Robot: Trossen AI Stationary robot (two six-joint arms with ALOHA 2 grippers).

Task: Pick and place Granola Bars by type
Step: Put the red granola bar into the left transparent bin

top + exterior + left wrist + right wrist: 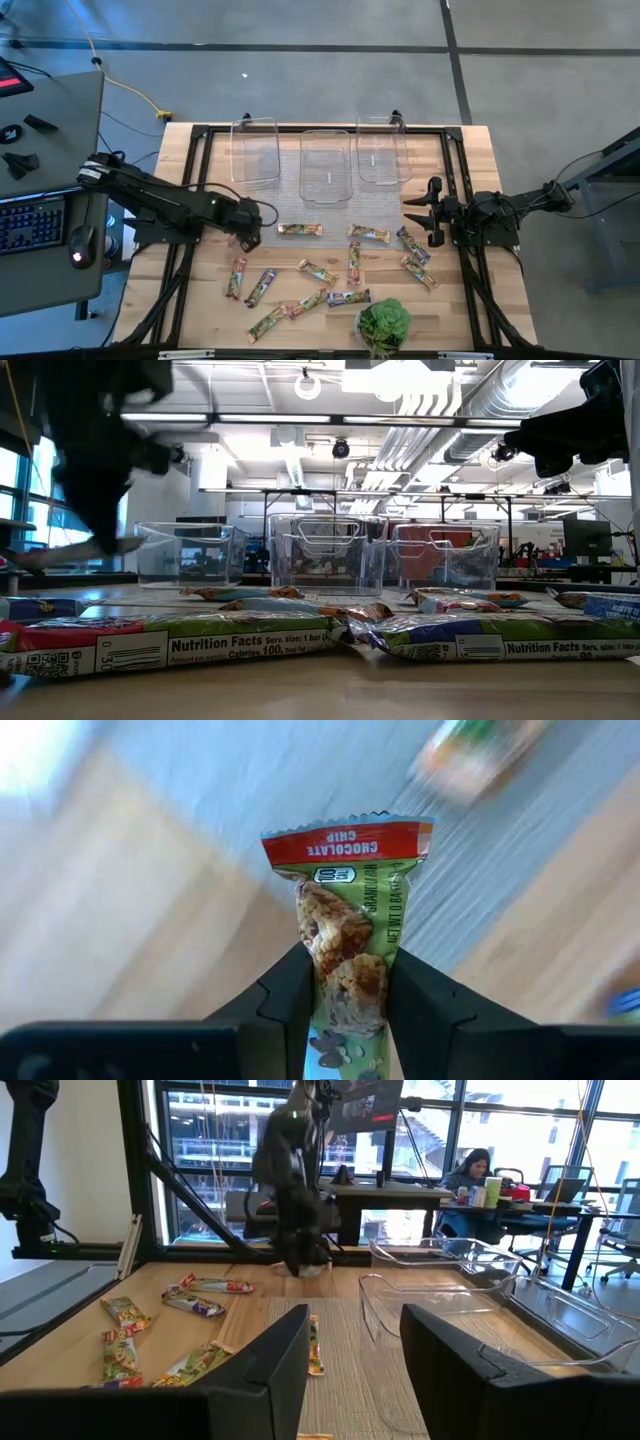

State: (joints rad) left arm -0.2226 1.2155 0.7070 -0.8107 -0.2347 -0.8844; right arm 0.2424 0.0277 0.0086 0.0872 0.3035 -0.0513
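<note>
A red-topped granola bar [352,935] is clamped in the left tool [247,233] above the counter [478,165] — the right tool [424,212] is held open, empty.

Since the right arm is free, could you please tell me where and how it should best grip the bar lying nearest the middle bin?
Grip that bar across its narrow middle, coming straight down from above. It lies flat on the table, long axis running left to right, clear of other bars, so the fingers should probably straddle its slim width. The right gripper waits open; the left gripper already holds a red-topped bar.
</note>
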